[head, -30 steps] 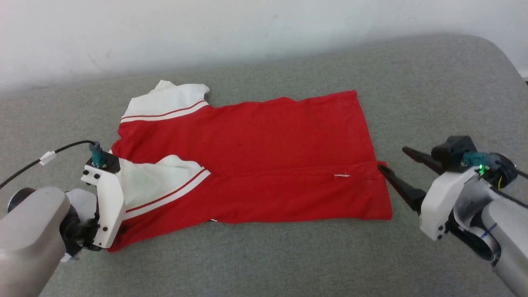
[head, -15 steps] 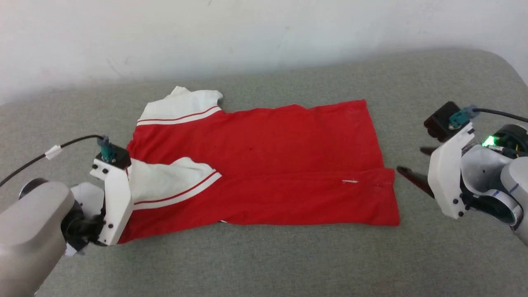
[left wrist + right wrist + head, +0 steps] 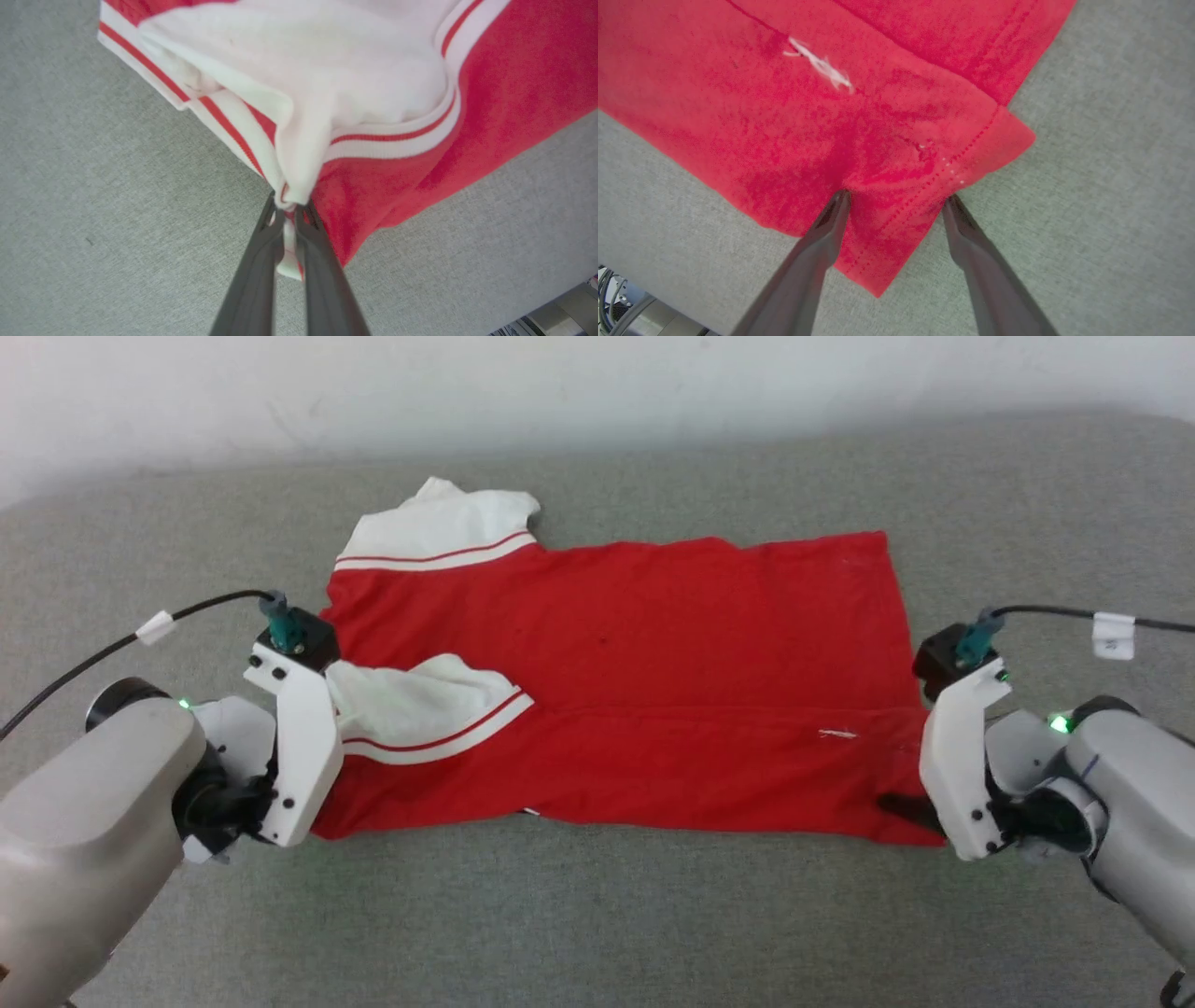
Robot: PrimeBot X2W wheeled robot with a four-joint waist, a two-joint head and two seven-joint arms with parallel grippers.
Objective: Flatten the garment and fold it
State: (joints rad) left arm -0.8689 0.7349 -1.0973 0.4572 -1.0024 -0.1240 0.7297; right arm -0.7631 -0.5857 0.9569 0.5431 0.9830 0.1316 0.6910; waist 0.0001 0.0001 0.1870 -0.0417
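Lying flat on the grey fabric surface [image 3: 597, 915], the garment [image 3: 653, 644] runs left to right, sleeves at the left, hem at the right; far white sleeve [image 3: 439, 527] spread out; near white sleeve [image 3: 420, 705] folded over the red body; left claw [image 3: 290, 207] closed, pinching bunched white and striped cloth at the near left corner; right claw [image 3: 897, 196] wide open, fingers straddling the near right hem corner, tips at the cloth, gripping nothing.
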